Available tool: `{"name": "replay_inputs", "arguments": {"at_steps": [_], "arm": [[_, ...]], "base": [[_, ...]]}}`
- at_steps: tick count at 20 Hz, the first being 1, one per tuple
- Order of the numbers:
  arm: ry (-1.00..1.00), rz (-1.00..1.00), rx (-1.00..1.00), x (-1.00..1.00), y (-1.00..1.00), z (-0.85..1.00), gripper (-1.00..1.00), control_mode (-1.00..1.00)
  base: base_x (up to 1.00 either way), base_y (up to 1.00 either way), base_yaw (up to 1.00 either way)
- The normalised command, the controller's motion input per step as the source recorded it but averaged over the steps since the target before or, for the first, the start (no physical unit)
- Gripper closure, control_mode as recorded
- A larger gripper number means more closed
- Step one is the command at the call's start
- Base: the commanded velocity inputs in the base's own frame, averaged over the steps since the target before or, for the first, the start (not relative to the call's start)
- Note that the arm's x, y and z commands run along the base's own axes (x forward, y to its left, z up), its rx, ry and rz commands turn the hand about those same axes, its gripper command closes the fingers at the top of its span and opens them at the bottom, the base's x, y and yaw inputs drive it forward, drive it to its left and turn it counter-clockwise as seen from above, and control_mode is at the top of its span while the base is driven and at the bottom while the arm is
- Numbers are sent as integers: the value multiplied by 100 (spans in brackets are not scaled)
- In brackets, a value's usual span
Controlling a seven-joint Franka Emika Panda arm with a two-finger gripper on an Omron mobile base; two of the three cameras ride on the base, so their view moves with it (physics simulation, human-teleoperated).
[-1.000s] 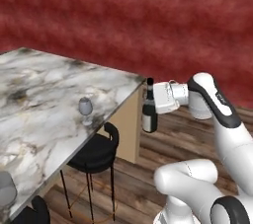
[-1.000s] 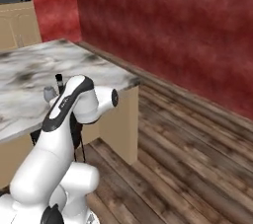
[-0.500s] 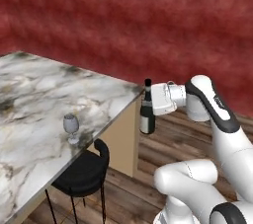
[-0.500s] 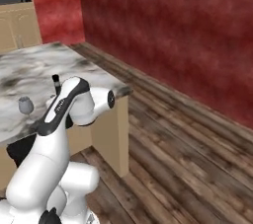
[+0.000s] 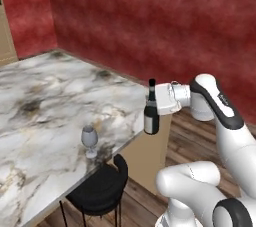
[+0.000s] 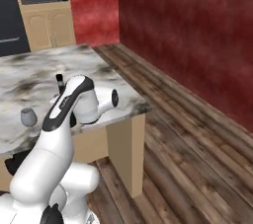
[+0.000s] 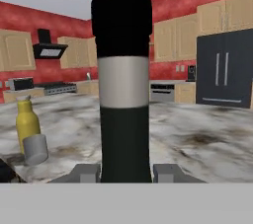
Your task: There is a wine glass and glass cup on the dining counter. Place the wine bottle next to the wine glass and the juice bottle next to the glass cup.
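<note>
Hand state: the hand was clamped on the wine bottle, gripping it by the neck.
Bottle pose: the long axis stood upright, neck up, with the base hanging in the air beside the corner of the worktop, not resting on it.
Wine glass: the wine glass stood on its foot near the worktop's stool-side edge, above a black stool.
Key relation: in the left base view the wine glass lay to the left of the held bottle and lower, so the bottle probably had to travel inward over the slab and then down.
Other pair: in the hand view the juice bottle stood just behind the glass cup, far off to the left.
Risk: setting down too close could tip the light, stemmed glass.
</note>
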Motion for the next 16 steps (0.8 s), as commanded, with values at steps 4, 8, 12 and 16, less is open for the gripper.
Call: {"name": "replay_inputs", "arguments": {"at_steps": [4,8,12,16], "arm": [[0,0,0,0,0,0,100,100],[0,0,0,0,0,0,100,100],[0,0,0,0,0,0,100,100],[0,0,0,0,0,0,100,100]], "base": [[20,-20,28],[4,-5,18],[30,0,31],[21,0,16]]}}
